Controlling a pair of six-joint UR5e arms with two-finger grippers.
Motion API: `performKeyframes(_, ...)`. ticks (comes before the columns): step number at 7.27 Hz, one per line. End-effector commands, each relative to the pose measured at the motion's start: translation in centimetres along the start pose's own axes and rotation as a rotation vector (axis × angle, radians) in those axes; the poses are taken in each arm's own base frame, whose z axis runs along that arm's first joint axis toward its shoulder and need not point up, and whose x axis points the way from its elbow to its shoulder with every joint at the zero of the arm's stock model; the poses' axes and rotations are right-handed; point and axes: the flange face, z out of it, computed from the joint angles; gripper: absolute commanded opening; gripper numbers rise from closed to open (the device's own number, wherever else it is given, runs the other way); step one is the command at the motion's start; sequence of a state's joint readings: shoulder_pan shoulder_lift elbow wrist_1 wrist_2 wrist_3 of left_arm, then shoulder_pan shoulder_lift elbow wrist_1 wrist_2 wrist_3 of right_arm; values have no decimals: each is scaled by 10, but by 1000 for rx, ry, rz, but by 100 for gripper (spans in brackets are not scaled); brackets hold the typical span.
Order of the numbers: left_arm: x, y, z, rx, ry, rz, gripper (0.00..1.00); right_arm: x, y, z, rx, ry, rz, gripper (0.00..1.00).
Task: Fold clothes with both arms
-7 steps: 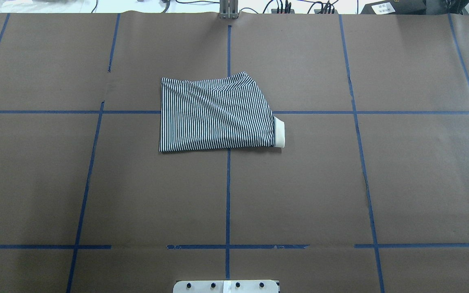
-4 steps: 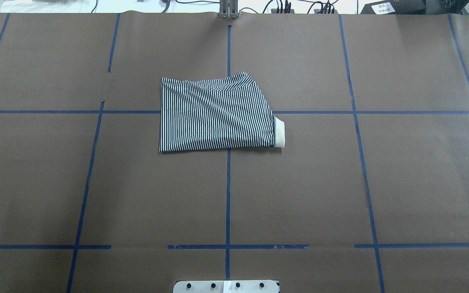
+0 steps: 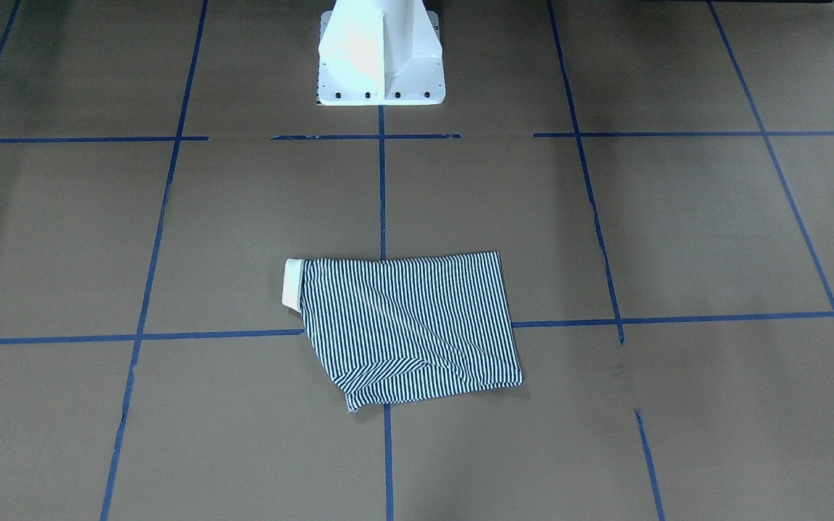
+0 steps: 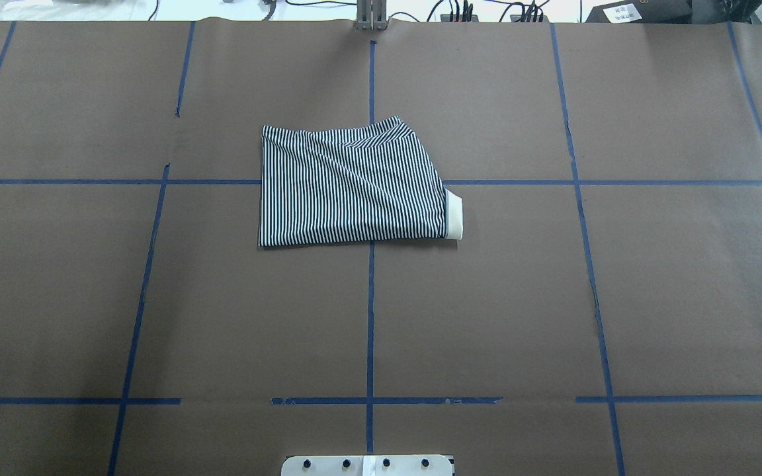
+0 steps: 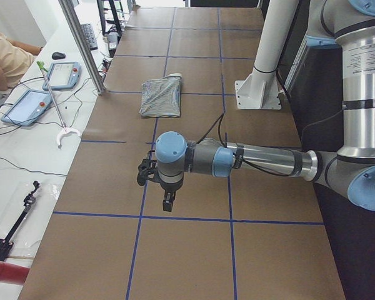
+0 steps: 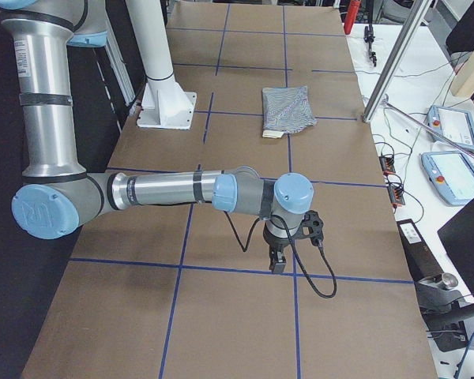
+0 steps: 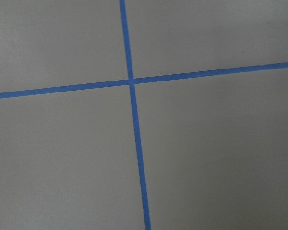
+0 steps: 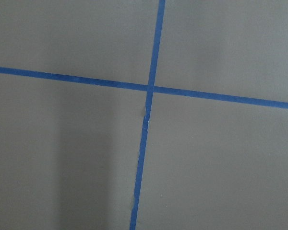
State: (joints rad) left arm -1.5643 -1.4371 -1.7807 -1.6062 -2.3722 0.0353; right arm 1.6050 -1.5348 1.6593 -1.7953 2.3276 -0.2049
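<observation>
One shirt [image 4: 354, 188] lies apparently well apart from left pincer [image 5: 167, 203].

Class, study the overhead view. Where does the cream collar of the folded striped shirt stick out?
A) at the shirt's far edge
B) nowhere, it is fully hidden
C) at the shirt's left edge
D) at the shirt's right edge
D: the cream collar pokes out at the right edge of the striped shirt.

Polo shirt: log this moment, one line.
striped polo shirt: folded flat | left hand: off shirt | right hand: off shirt
</observation>
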Motion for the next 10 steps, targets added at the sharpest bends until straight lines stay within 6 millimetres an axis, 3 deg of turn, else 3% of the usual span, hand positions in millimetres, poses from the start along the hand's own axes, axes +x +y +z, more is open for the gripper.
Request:
performKeyframes(1,-32,4,30,-5,6,32,100,-1,12,5,-19,-1,13,100)
performKeyframes(4,-20,-1,18,31,9,70,100,-17,2,13,-34,-10,-9,100)
performKeyframes(5,-16,-3,16,35,8,75,100,-23,0,6,-19,-13,-21,100)
performKeyframes(7,-13,1,10,42,4,70,100,-21,5,9,-24,-8,-15,100)
performKeyframes(8,-22,3,0,65,0,50,100,-15,6,15,-38,-6,-8,100)
performKeyframes(10,-16,-4,-7,85,-1,53,100,-18,4,13,-31,-9,-8,100)
